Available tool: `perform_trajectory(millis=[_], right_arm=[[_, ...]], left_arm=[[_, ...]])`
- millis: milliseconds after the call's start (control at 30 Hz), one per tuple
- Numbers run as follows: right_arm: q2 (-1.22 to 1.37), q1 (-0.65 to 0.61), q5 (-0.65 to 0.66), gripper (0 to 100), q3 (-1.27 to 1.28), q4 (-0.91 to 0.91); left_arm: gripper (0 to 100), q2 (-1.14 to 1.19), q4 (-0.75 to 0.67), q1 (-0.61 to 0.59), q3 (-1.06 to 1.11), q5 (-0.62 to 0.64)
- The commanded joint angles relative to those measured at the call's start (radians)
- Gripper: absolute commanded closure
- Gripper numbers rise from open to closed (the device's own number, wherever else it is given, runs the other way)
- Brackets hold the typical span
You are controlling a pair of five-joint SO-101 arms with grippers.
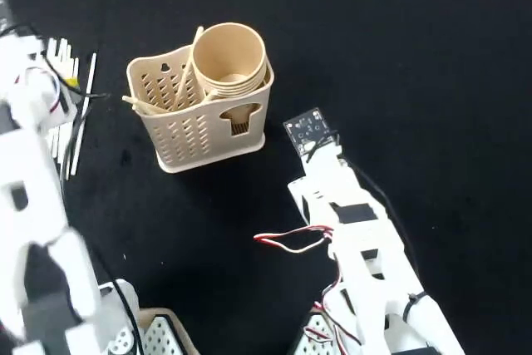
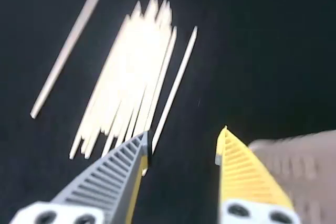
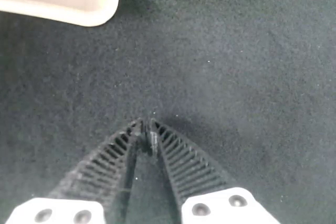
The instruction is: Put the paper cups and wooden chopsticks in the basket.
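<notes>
A beige perforated basket (image 1: pixel 199 135) stands left of the table's middle with stacked paper cups (image 1: pixel 230 57) and a few wooden chopsticks (image 1: pixel 184 81) inside. A pile of wooden chopsticks (image 2: pixel 128 82) lies on the black cloth at the far left (image 1: pixel 68 106). My left gripper (image 2: pixel 182 142) hovers open well above that pile, with nothing between its fingers. My right gripper (image 3: pixel 145 127) is shut and empty, low over the cloth, a little right of the basket's corner (image 3: pixel 79 1). The right arm (image 1: pixel 349 230) stretches from the front edge toward the basket.
One loose chopstick (image 2: pixel 65 51) lies apart from the pile, another (image 2: pixel 176 82) on its other side. Red and white wires (image 1: pixel 287 240) loop off the right arm. The left arm (image 1: pixel 33 205) fills the left edge. Bare black cloth spreads to the right.
</notes>
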Motion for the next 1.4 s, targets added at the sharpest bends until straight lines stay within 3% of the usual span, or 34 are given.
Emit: perform_trajectory(millis=[0, 433, 633, 800, 1000, 1367], right_arm=[[-0.03, -0.012, 0.008, 98.5, -0.005, -0.014], [-0.03, -0.012, 0.008, 98.5, -0.005, -0.014], [-0.03, -0.012, 0.008, 98.5, -0.005, -0.014], [-0.03, -0.012, 0.008, 98.5, -0.005, -0.015], [-0.03, -0.012, 0.008, 98.5, -0.005, -0.015], [-0.03, -0.012, 0.008, 98.5, -0.005, -0.015]], left_arm=[[79, 0.281, 0.049, -0.007, -0.17, -0.097], [79, 0.987, 0.066, -0.107, -0.668, -0.106], [81, 1.243, 0.204, -0.107, -0.952, -0.17], [94, 1.338, 0.361, -0.108, -1.188, -0.176], [96, 1.387, 0.534, -0.097, -1.423, -0.176], [97, 1.392, 0.557, -0.093, -1.478, -0.167]])
